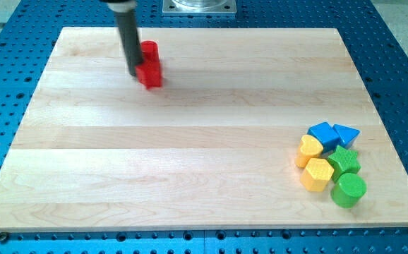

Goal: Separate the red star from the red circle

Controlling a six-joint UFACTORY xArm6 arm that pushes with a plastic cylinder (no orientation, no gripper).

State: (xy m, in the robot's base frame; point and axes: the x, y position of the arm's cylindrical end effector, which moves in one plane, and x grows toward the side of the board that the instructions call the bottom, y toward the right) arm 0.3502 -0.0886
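My tip touches the red star, red circle adjoining.

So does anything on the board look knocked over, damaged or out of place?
Nothing stands out. The red circle and red star sit touching beside my tip; the other blocks cluster at the view's lower right.

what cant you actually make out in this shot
- The two red blocks at the view's top left touch, and the rod covers their left sides, so which is the star and which the circle is unclear.
- My tip sits at their left edge; actual contact cannot be confirmed.
- The rod's upper part is cut off by the top edge.
- In the cluster at the view's right, the yellow and green blocks overlap, so their exact shapes are uncertain.
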